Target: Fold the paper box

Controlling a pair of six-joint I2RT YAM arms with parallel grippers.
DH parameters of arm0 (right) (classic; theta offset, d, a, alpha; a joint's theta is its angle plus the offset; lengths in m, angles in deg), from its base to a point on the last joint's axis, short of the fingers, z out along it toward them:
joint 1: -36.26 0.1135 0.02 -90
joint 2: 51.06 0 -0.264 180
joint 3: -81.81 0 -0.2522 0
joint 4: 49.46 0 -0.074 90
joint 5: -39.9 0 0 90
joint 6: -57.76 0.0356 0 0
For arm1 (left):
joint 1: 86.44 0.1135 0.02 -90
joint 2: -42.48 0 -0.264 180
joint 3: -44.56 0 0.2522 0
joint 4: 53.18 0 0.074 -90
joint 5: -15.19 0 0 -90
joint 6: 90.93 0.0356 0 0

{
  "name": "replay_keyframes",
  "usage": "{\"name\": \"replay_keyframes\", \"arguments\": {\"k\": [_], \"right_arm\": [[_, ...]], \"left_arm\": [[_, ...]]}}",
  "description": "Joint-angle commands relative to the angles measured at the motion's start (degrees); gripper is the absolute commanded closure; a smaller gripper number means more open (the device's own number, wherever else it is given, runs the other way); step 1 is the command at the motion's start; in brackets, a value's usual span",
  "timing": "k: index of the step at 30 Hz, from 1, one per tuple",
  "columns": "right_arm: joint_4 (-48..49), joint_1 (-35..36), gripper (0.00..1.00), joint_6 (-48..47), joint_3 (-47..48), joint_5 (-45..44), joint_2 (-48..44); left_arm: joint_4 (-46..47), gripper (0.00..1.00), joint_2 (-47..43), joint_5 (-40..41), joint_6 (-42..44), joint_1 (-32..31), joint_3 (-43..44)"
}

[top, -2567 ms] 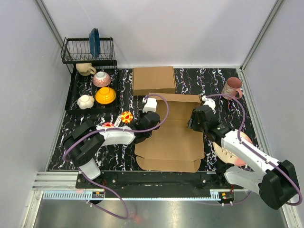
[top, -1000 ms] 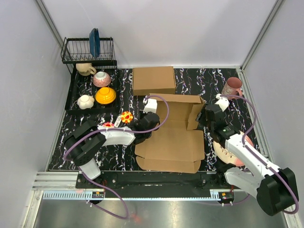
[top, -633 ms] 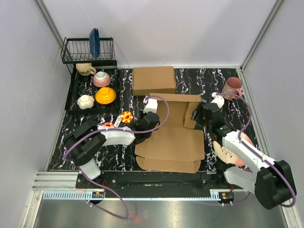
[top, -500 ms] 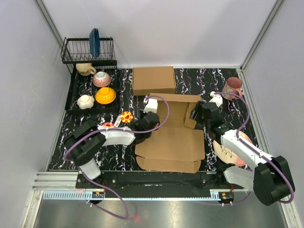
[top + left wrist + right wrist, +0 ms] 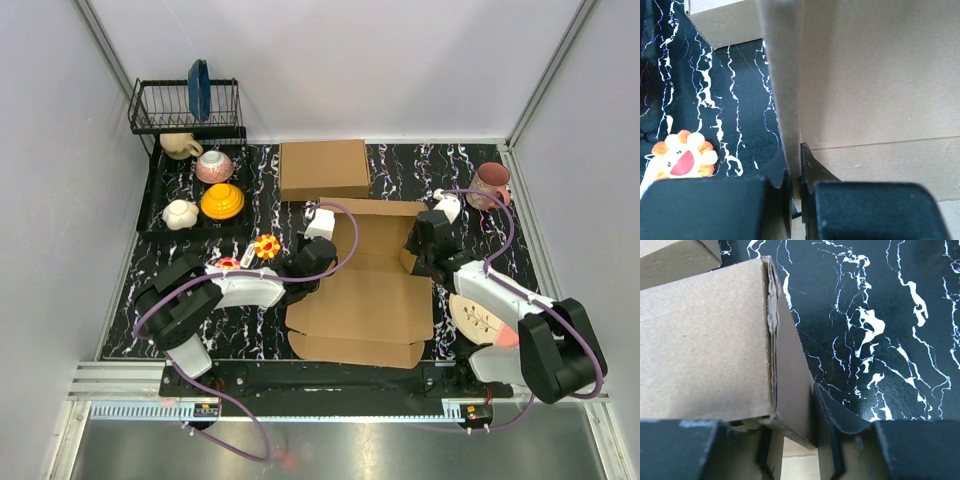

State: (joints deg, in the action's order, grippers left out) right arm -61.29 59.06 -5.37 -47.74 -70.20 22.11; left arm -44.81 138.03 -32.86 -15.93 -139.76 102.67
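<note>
- Firmly clenched, the left gripper pinches the upright left side flap of the paper box, with the thin cardboard edge squeezed between its two black fingers.
- Across the sheet, the right gripper has a finger on either side of the raised, doubled right side flap. The fingers are still closing around the cardboard, so it is not yet grasping the box.
- The paper box lies mostly flat in the middle of the table, between the two arms. Its near flap reaches toward the near edge and its far panel stands up a little.
- Just past that far panel sits a neatly formed cardboard box, close to the table's far edge. Whether the two touch cannot be told.
- An orange and yellow plush toy lies on the black marbled surface just left of the left gripper.
- At the far left corner stands a black wire dish rack holding a blue plate on edge.
- A pink mug stands near the far right corner.
- A pale dish lies by the right edge, partly under the right arm.
</note>
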Motion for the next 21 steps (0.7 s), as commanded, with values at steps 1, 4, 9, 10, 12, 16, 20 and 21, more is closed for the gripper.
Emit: {"name": "replay_keyframes", "arguments": {"k": [1, 4, 9, 10, 12, 16, 20, 21], "right_arm": [[1.58, -0.22, 0.71, -0.68, 2.34, -3.45, 1.28], [1.06, -0.22, 0.81, -0.86, 2.51, -4.16, 1.89], [-3.49, -0.13, 1.0, -0.68, 4.53, -6.44, 3.91], [-4.47, -0.13, 1.0, -0.51, 4.97, -7.32, 4.35], [-6.06, -0.13, 1.0, -0.42, 5.94, -7.68, 5.4], [-6.33, -0.13, 0.8, 0.11, 5.33, -6.19, 4.97], [-6.68, 0.04, 0.59, 0.2, 4.8, -4.6, 5.23], [-7.2, 0.22, 0.54, 0.2, 4.88, -4.25, 5.84]], "left_arm": [[-3.32, 1.0, -1.94, -2.84, 2.26, -1.35, 0.82], [-3.85, 1.0, -1.86, -2.93, 1.73, -1.7, 1.08], [-4.55, 1.0, -2.03, -2.93, 1.47, -1.87, 1.78], [-4.64, 1.0, -2.12, -2.93, 1.47, -1.96, 1.87], [-4.81, 1.0, -2.21, -2.84, 1.38, -1.96, 2.13], [-5.6, 1.0, -1.94, -2.67, 1.21, -2.05, 2.66], [-6.31, 1.0, -1.86, -2.49, 0.94, -1.96, 2.92], [-6.57, 1.0, -1.77, -2.4, 0.86, -1.96, 2.93]]}}
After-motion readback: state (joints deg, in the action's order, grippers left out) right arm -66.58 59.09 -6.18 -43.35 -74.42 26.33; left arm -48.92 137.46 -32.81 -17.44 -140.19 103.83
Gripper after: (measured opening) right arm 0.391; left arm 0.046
